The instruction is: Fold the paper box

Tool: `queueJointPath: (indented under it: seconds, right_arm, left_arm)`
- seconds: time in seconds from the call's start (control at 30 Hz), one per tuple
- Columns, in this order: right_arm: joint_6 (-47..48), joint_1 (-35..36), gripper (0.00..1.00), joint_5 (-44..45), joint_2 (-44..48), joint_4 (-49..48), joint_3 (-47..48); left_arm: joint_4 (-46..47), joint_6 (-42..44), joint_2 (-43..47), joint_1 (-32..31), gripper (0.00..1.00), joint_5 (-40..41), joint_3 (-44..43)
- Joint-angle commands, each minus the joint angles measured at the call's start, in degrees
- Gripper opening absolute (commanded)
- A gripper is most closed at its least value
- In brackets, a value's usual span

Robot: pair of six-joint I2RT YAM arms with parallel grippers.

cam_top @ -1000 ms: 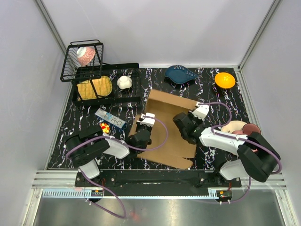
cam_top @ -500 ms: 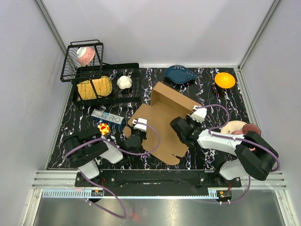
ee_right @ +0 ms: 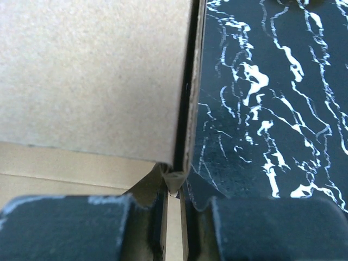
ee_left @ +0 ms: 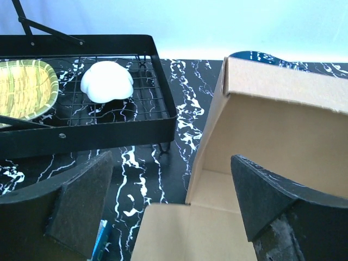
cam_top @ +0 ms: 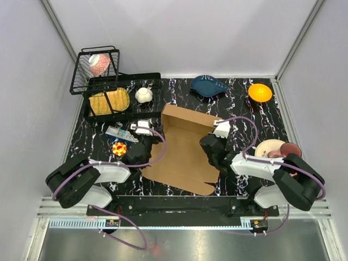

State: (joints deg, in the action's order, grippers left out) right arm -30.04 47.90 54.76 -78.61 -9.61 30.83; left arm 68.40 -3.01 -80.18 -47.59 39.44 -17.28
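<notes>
Top view: paper box point(cam_top: 182, 155) lies part-folded at centre, far wall upright. Left wrist: left gripper point(ee_left: 171, 163) released, facing a box corner. Right wrist: right gripper point(ee_right: 173, 202) clenched on a wall edge; grip firmly and fold along the crease.

Paper box point(ee_right: 92, 76): brown cardboard; upright wall fills upper left, paler panel below it; its doubled edge runs down into the finger gap.
Right gripper point(ee_right: 174, 209): dark fingers point(ee_right: 70, 228) pinched close on that edge.
Table point(ee_right: 272, 98): black, white-veined, right of the wall.
</notes>
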Motion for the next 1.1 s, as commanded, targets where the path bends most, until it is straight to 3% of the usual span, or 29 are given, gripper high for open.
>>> queueJointPath:
  seconds: [0.0, 0.17, 0.43, 0.7, 0.87, 1.07]
  right_arm:
    - [5.87, 0.79, 0.0, -12.13, -0.67, -1.12, -0.25]
    - [6.75, 0.79, 0.0, -13.8, -1.99, -0.76, 0.46]
    - [6.93, 0.79, 0.0, -12.93, -4.7, 0.2, 1.86]
    - [6.84, 0.79, 0.0, -13.01, -5.06, 0.64, 2.39]
    - [6.93, 0.79, 0.0, -13.19, -5.33, 0.99, 2.74]
    - [6.84, 0.79, 0.0, -13.19, -4.98, 1.08, 2.75]
  left_arm:
    - [-4.84, -3.23, 3.97, 4.26, 0.93, -9.55, -2.58]
    - [-5.91, -6.49, 9.5, 9.8, 0.93, -16.84, -2.58]
    - [-17.42, -8.76, 16.37, 13.75, 0.95, -24.75, -10.04]
    - [-34.11, -15.79, 10.76, 21.39, 0.94, -38.36, -19.72]
    - [-35.09, -20.46, 5.66, 26.49, 0.94, -44.18, -20.86]
    - [-34.82, -23.36, 1.35, 27.2, 0.91, -52.44, -22.27]
